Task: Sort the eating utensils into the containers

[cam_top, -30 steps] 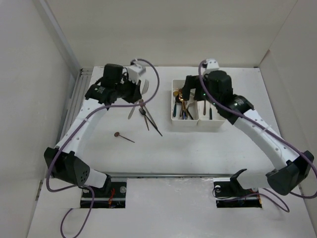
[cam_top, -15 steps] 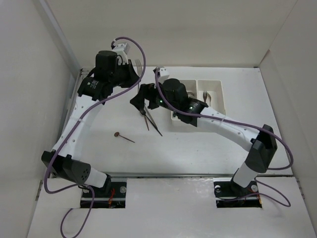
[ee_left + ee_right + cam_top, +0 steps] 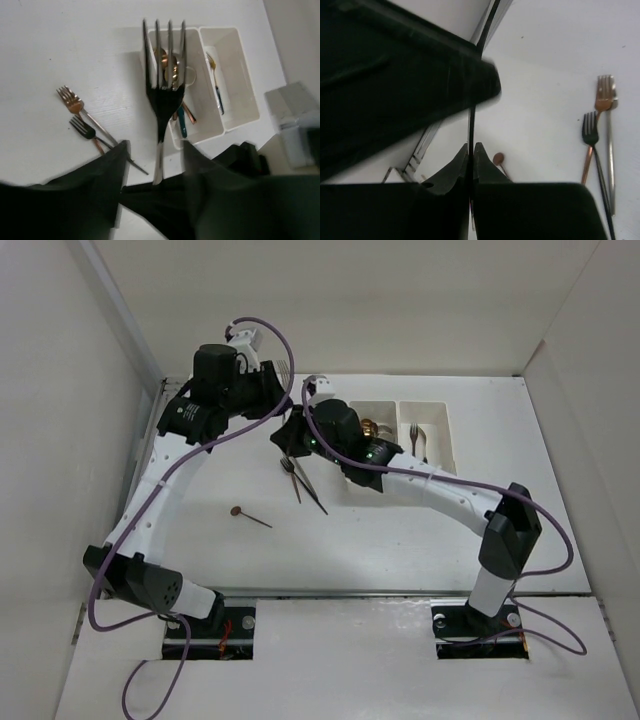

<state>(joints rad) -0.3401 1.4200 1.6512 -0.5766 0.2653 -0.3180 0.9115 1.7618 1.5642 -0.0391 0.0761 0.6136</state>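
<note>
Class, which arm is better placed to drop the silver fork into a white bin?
Right: its fingers are shut on the silver fork and its arm lies over the white bins; the left arm stands farther.

The right arm (image 3: 430,480) is being swung away from the containers (image 3: 425,401), over which it was hanging a second ago. It is being stretched across to the left, so most of the right bin is being left uncovered. The right gripper (image 3: 471,147), wide apart half a second ago, is being pressed tight on the handle of the silver fork (image 3: 162,85). That fork, low over the loose forks (image 3: 298,480) a second ago, is being kept higher and farther back at the left gripper (image 3: 154,162). The left fingers' hold on it is being loosened.
</note>
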